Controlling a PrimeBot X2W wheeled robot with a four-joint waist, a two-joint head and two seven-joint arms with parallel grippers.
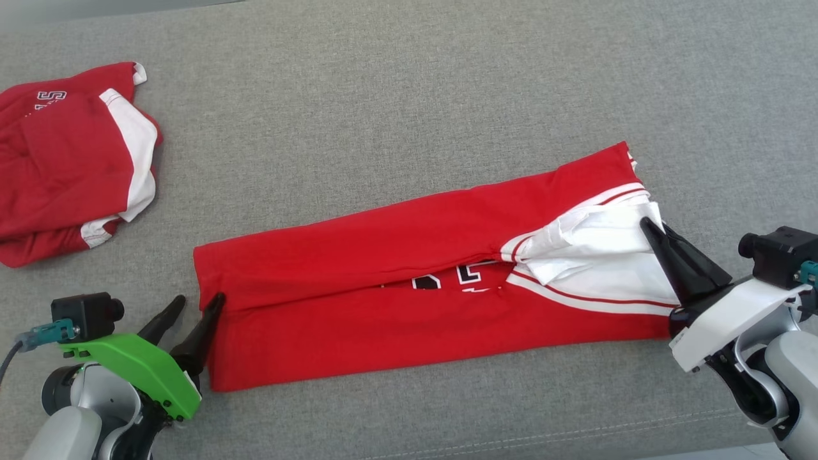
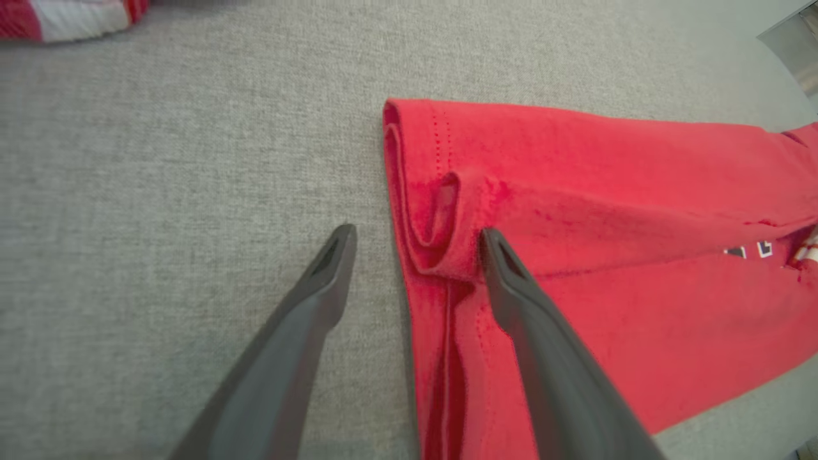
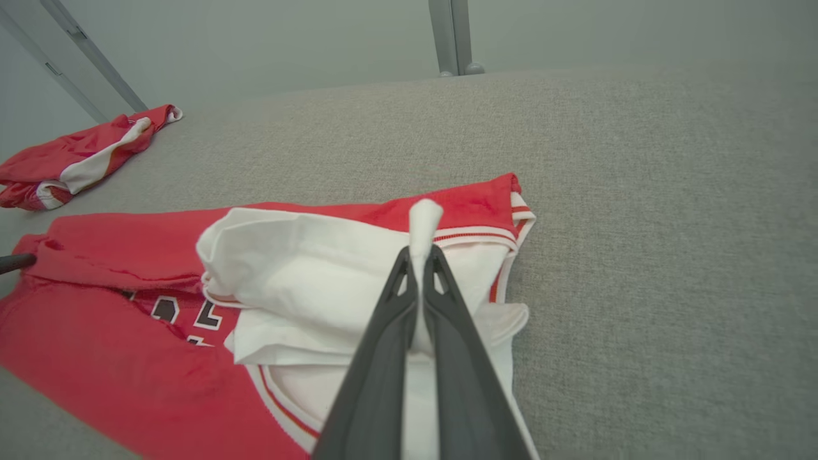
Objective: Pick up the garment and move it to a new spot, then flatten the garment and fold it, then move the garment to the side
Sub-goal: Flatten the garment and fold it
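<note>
open grey surface (image 1: 409,83) separates the garment (image 1: 383,255) from the crumpled shirt (image 1: 64,166).

Work surface: a grey woven upholstered surface (image 1: 409,76), matte and evenly lit, with soft shadows. In the head view, a stitched seam (image 1: 575,436) runs along its near edge at 5 o'clock. In the right wrist view, a plain pale grey wall (image 3: 287,45) stands behind the surface, with a grey metal upright (image 3: 452,35) at 12 o'clock and slanted metal rails (image 3: 83,70) at 10 o'clock. In the left wrist view, a metallic panel (image 2: 792,45) sits at 2 o'clock.
</note>
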